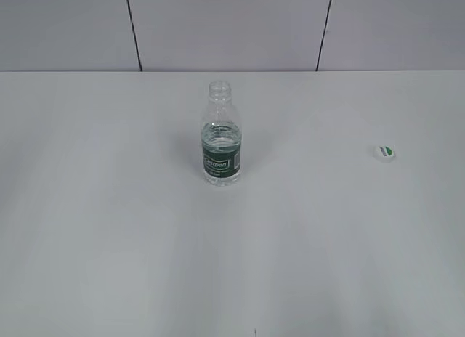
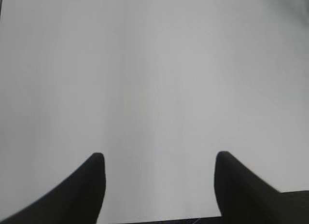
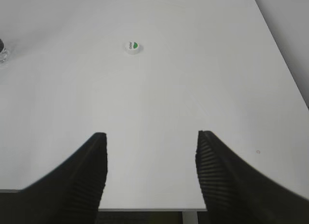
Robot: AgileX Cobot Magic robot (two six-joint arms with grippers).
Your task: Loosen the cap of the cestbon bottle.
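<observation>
The cestbon bottle (image 1: 221, 137) stands upright in the middle of the white table, clear with a dark green label, its threaded neck bare. The cap (image 1: 385, 153), white with a green mark, lies apart on the table to the bottle's right; it also shows in the right wrist view as the cap (image 3: 133, 48), far ahead of the fingers. A sliver of the bottle (image 3: 3, 52) shows at that view's left edge. My right gripper (image 3: 151, 135) is open over the near table edge with nothing between its fingers. My left gripper (image 2: 159, 156) is open too, over bare table. Neither arm shows in the exterior view.
The white table (image 1: 109, 206) stretches wide around the bottle. A grey panelled wall (image 1: 232, 25) runs behind its far edge. The table's right edge (image 3: 285, 60) and near edge show in the right wrist view.
</observation>
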